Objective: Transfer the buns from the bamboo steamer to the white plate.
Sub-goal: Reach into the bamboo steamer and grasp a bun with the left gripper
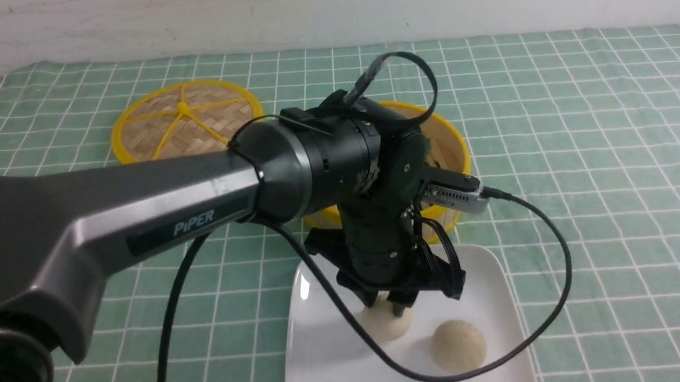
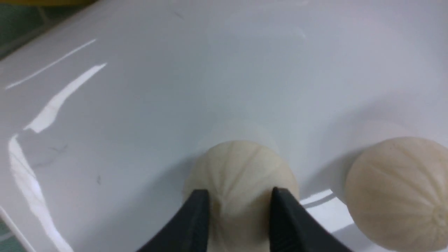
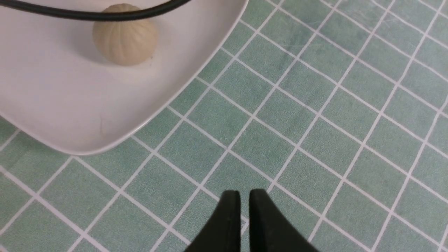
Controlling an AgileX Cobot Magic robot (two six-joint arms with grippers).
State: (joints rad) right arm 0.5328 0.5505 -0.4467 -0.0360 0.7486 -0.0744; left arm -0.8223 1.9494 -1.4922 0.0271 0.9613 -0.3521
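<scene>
Two pale buns lie on the white plate (image 1: 325, 360). My left gripper (image 1: 391, 306) points down over the plate and is partly open around one bun (image 1: 389, 326), which touches the plate surface. In the left wrist view its fingertips (image 2: 201, 197) are on both sides of that bun (image 2: 241, 168). The other bun (image 1: 459, 346) rests free beside it, also seen in the left wrist view (image 2: 399, 192) and the right wrist view (image 3: 125, 34). The bamboo steamer (image 1: 451, 150) stands behind the plate, mostly hidden by my left arm; its inside and the third bun are hidden. My right gripper (image 3: 244, 194) is shut, empty, over the tablecloth beside the plate (image 3: 70, 105).
A flat woven disc with yellow rim and spokes (image 1: 185, 120) lies at the back left. A green checked cloth (image 1: 605, 142) covers the table. The left arm's black cable (image 1: 555, 296) loops over the plate's right side.
</scene>
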